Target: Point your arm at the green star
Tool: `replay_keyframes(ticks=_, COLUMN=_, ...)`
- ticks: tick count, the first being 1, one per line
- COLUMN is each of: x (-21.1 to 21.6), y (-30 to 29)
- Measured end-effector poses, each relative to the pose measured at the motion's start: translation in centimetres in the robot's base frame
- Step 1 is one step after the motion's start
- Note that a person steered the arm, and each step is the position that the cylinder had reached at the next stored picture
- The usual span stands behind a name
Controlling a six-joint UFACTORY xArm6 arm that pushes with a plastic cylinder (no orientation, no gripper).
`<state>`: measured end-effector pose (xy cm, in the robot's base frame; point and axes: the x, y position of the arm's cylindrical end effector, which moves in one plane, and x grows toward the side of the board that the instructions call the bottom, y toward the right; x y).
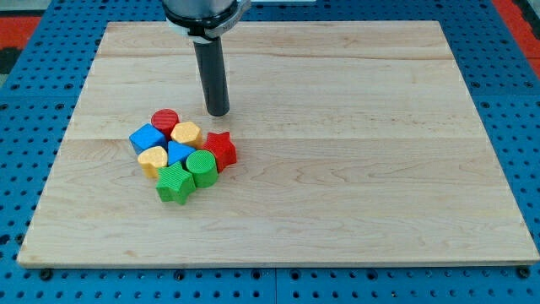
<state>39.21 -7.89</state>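
Observation:
The green star (174,183) sits at the bottom of a tight cluster of blocks on the left half of the wooden board (354,169). A green cylinder (202,166) touches it on its upper right. My tip (218,112) is above the cluster, just right of the red cylinder (165,121) and the yellow hexagon (186,133), and well above the green star. The red star (220,149) lies below my tip.
The cluster also holds a blue cube (146,138), a yellow heart (153,159) and a blue triangle (179,153). The board rests on a blue pegboard surface (34,127).

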Motion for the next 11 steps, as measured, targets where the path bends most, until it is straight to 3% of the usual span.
replay_keyframes(ticks=3, x=-1.7, y=-0.2)
replay_keyframes(ticks=6, x=1.3, y=7.2)
replay_keyframes(ticks=7, x=7.9, y=11.9)
replay_keyframes(ticks=8, x=12.4, y=11.9)
replay_keyframes(ticks=9, x=13.0, y=7.8)
replay_keyframes(ticks=10, x=17.6, y=5.8)
replay_keyframes(ticks=11, x=16.9, y=-2.7)
